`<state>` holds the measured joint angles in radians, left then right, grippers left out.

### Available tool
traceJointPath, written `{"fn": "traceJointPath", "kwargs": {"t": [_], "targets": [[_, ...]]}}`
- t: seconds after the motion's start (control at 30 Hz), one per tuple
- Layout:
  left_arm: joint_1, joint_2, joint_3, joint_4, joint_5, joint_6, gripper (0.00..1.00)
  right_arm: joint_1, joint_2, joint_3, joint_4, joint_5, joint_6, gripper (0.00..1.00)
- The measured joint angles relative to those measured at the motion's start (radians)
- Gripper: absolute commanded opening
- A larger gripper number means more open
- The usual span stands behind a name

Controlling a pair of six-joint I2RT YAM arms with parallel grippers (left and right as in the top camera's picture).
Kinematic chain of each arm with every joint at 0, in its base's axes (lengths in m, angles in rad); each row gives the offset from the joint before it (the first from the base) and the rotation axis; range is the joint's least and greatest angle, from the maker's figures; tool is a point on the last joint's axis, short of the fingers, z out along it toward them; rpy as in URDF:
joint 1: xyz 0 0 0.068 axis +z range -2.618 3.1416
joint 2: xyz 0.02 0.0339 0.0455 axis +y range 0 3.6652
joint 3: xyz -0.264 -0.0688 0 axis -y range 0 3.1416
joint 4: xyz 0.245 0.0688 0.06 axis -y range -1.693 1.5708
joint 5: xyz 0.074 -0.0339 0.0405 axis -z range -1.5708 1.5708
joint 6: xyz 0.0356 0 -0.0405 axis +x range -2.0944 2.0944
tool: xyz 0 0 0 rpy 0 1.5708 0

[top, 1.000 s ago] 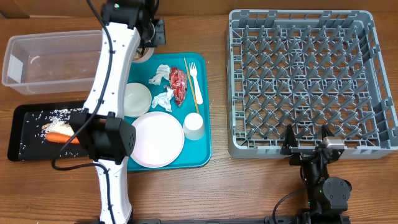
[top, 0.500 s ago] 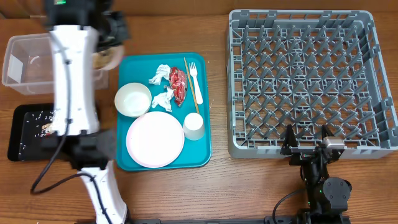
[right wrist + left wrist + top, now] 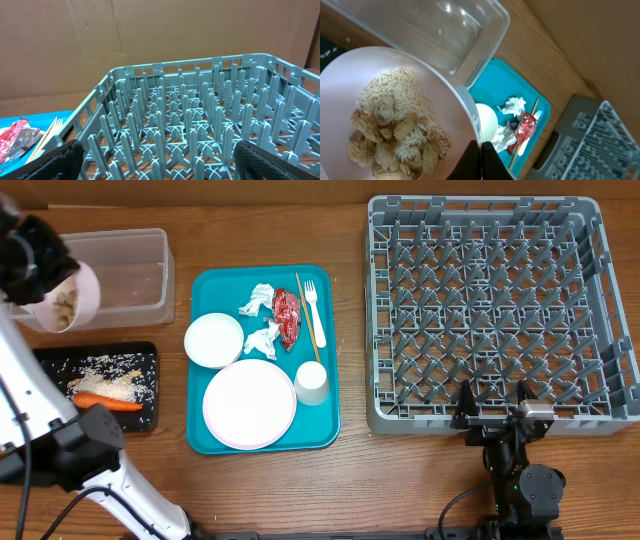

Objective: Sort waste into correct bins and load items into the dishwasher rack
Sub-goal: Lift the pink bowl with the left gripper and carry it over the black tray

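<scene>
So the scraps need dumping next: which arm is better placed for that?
Left. The left tool grips the bowl of scraps near the black tray; the right tool sits open, empty, by the rack.

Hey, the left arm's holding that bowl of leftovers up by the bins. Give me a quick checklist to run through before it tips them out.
1. Left pincer shut on the bowl rim: ok.
2. Food scraps sitting in the bowl, ready to tip: ok.
3. Bowl above the black tray, likely the food bin: not ok; it hangs over the end of the clear tub.
4. Bare floor left in the black tray beside the rice and carrot: ok.
5. Right pincer open, parked at the near edge of the rack, out of the way: ok.
</scene>
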<state>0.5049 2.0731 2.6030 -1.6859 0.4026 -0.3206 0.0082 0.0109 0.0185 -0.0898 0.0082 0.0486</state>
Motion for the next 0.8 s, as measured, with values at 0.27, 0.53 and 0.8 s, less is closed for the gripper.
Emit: {"fn": "traceJointPath", "kwargs": {"t": [0.27, 0.53, 0.8], "targets": [[0.072, -0.061, -0.225, -0.004, 0.040, 0.061, 0.04, 0.000, 0.000, 0.000, 0.000, 0.000, 0.000, 1.00], [0.150, -0.063, -0.413, 0.031, 0.084, 0.115, 0.04, 0.000, 0.000, 0.000, 0.000, 0.000, 0.000, 1.00], [0.195, -0.064, -0.660, 0.171, 0.190, 0.166, 0.04, 0.000, 0.000, 0.000, 0.001, 0.000, 0.000, 1.00]]}}
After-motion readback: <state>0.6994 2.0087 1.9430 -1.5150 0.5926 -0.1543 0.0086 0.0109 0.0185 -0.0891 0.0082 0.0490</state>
